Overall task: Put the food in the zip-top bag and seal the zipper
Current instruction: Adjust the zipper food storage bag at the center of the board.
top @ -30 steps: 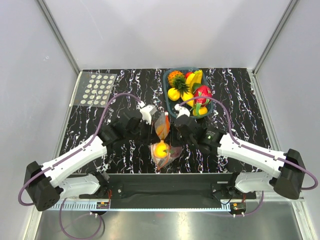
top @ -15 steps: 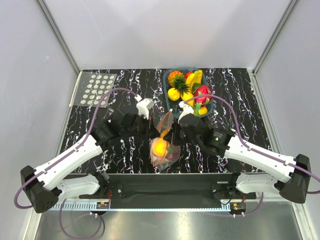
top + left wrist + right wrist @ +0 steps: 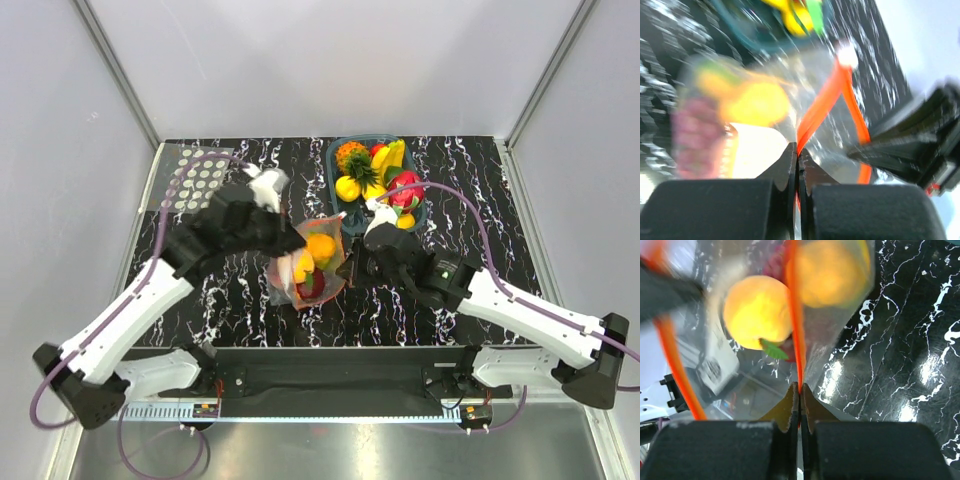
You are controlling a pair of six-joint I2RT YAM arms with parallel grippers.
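The zip-top bag point(image 3: 296, 290), holding orange and yellow toy fruits point(image 3: 321, 247), sits between both arms near the teal tray point(image 3: 333, 170), its red-orange zipper point(image 3: 795, 315) pinched in the clamped left gripper point(image 3: 798, 154) and the clamped right gripper point(image 3: 800, 389).

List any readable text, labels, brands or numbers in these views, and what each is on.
No readable text in any view.
zip-top bag: no print visible, only the plain red-orange zipper.
Dotted clear sheet: rows of white dots, no characters.
Teal tray and toy fruits: no labels visible.
Both wrist views are blurred, so any fine print there can't be read.
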